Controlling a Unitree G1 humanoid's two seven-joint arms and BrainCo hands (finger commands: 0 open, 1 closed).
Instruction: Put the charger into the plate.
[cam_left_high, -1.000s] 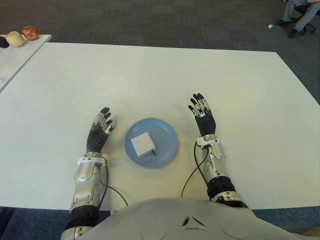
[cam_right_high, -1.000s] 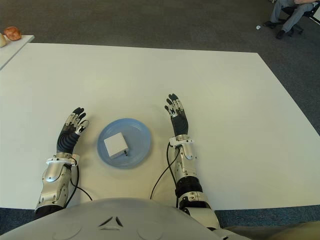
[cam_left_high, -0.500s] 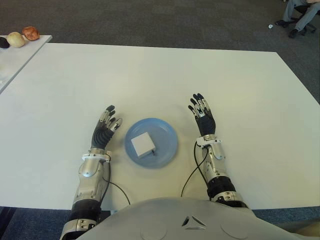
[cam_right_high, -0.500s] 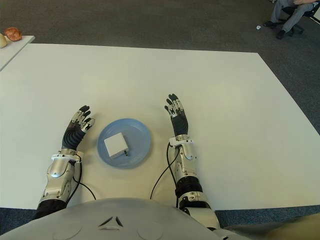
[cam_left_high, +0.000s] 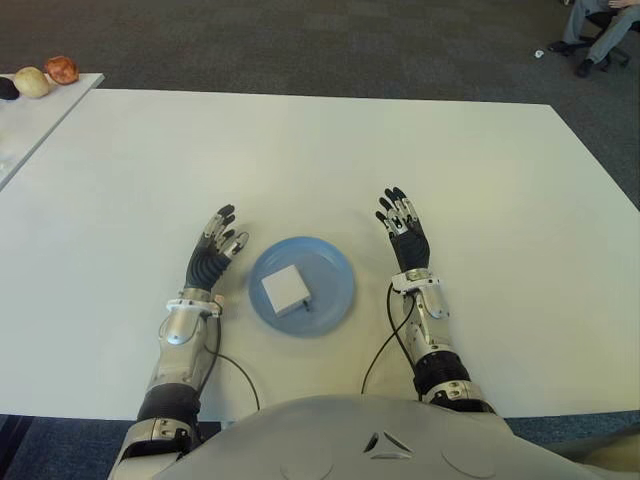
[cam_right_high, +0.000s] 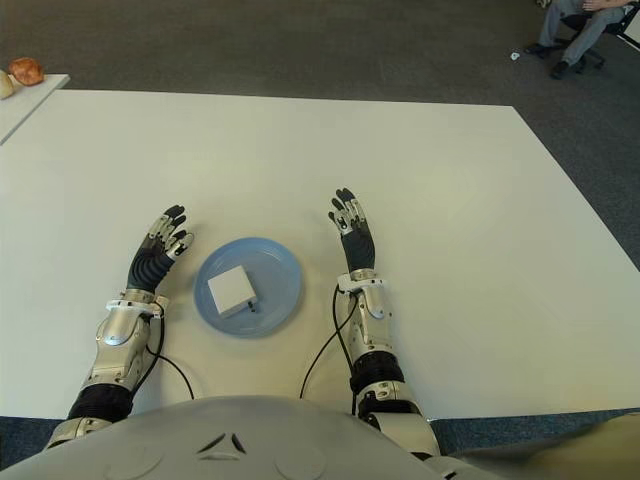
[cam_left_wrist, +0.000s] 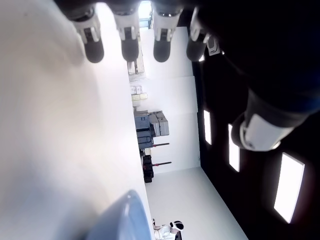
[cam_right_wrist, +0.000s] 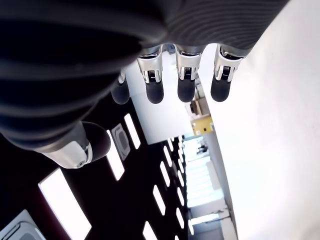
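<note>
Left eye view: the charger (cam_left_high: 285, 289), a flat white square block with rounded corners and a small dark feature at one edge, lies inside the blue plate (cam_left_high: 335, 266), slightly toward its left half. It appears to sit flat, which suggests the placement is complete. The left hand (cam_left_high: 212, 257) shows just left of the plate and the right hand (cam_left_high: 405, 234) just right of it, both clear of the rim, presumably drawn aside so nothing disturbs the load.

Right eye view: same arrangement on the white surface (cam_right_high: 450, 180).

Left wrist view: fingers (cam_left_wrist: 129, 42) extended, gripping nothing; plate edge visible.

Right wrist view: fingers (cam_right_wrist: 185, 81) straight and empty; surface contact cannot be confirmed.
</note>
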